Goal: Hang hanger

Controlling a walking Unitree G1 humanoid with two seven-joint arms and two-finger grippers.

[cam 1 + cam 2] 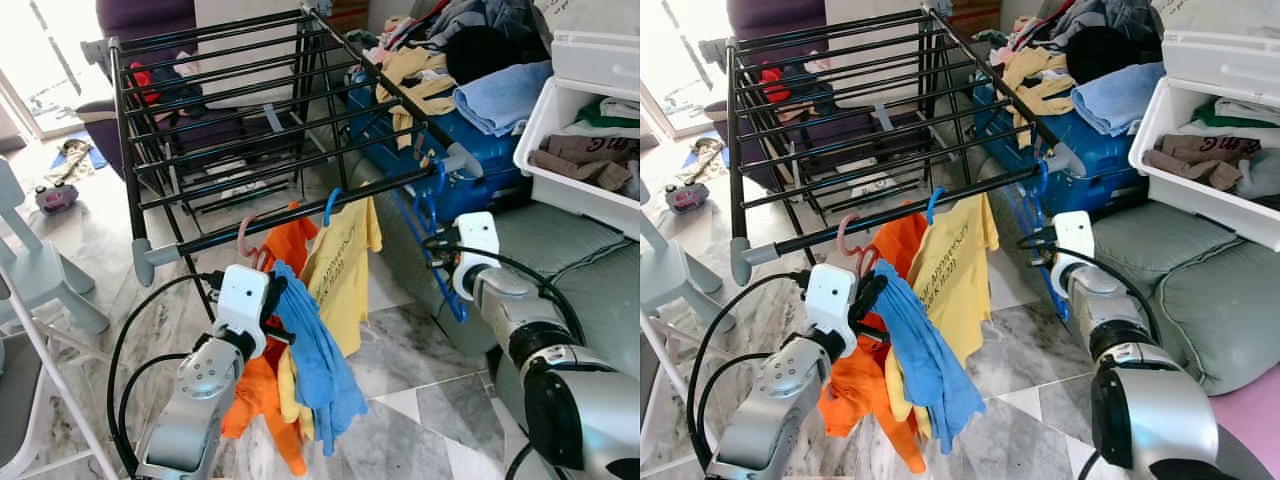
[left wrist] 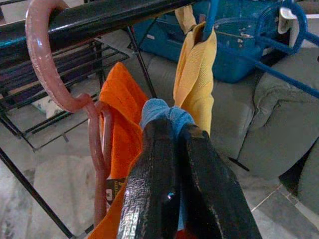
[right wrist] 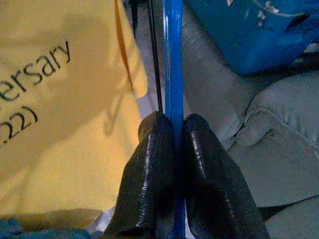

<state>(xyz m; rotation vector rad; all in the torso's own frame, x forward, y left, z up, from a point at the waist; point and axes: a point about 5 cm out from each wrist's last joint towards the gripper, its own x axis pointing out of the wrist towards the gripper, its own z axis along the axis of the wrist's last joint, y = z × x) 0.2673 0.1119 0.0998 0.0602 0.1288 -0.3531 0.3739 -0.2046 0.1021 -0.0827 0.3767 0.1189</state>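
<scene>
Blue hanger (image 1: 437, 240), empty, held clear of the front rail (image 1: 300, 218) of the black drying rack (image 1: 220, 110), near its right end, and sloped down beside the grey sofa (image 1: 590, 270). The right gripper (image 3: 174, 149) had its two black fingers pressed together on the hanger's thin blue bar. The left gripper (image 2: 172, 149) pinched a fold of blue cloth (image 1: 315, 360) below the same rail. Next to it a pink hanger (image 1: 246, 238) carried an orange garment (image 1: 265, 390), and another blue hook held a yellow T-shirt (image 1: 345, 265).
</scene>
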